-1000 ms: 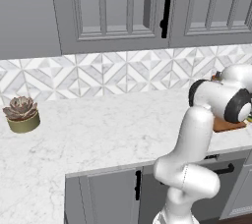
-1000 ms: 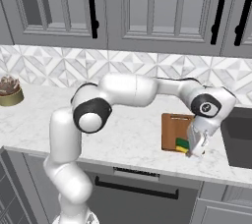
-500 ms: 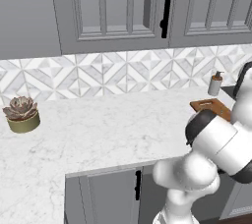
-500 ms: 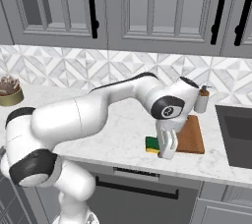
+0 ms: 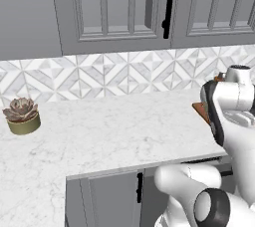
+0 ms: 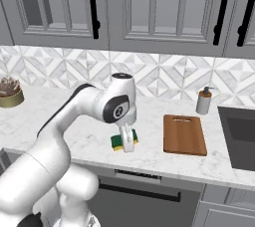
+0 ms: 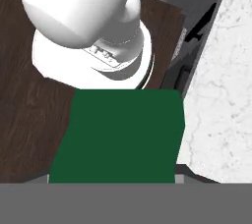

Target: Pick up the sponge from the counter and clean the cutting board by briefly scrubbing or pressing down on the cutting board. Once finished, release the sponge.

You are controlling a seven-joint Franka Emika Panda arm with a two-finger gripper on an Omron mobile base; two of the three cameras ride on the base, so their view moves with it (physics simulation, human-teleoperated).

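Here our gripper is clamped on the sponge, its pale fingers running down the block's right side in the right base view. In the hand view the dark green top of the sponge sits just ahead of the camera, so we judge the hold secure, though the fingertips themselves are hidden there and we cannot confirm exactly where they bite.

The sponge hangs low over the counter, near its front edge; whether it touches the marble we cannot tell. The cutting board lies flat, well apart to the gripper's right in that view, with bare counter between the two. Its long axis runs from the front edge back toward the wall, handle slot at the far end. A soap dispenser stands just behind the board, and a potted plant sits far off on the opposite side.

So the coming move, as we read it, is a sideways carry further left, away from the board, then a release of the sponge.
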